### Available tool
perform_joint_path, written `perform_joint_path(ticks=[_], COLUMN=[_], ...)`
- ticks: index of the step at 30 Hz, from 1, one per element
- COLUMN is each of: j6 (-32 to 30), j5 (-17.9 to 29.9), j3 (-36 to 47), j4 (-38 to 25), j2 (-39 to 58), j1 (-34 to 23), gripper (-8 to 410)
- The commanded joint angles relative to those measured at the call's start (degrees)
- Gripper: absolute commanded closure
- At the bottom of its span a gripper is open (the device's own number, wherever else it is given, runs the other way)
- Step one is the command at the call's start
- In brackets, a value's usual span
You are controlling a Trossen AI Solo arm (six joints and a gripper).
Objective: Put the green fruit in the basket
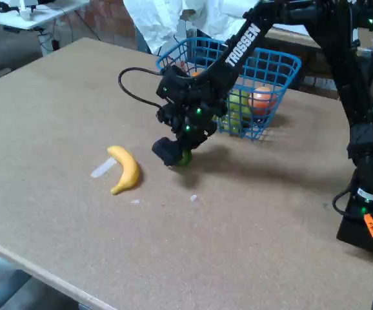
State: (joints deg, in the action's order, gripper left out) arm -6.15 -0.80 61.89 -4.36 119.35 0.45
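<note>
The hand [173, 155] is low near the middle of the surface [251, 245], closed around the green fruit [184, 157]. The basket [273, 71] stands just behind it toward the far edge, holding other fruit, with the arm stretched across its front. A banana [126, 169] lies beside a pale strip [102, 168] to the left, apart from the hand.
</note>
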Motion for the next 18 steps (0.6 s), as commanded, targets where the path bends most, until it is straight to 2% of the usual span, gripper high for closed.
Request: perform_joint_path(ticks=[1, 5, 8, 18], j6=[-0.90, -1.27, -1.22, -0.39], j5=[-0.15, -0.24, -0.09, 0.24], j3=[0.02, 0.02, 0.02, 0.02], j4=[0.09, 0.22, 0.33, 2.12], j2=[-0.11, -1.07, -3.56, -19.28], j1=[0.04, 0.70, 2.21, 4.20], gripper=[237, 314, 342, 349])
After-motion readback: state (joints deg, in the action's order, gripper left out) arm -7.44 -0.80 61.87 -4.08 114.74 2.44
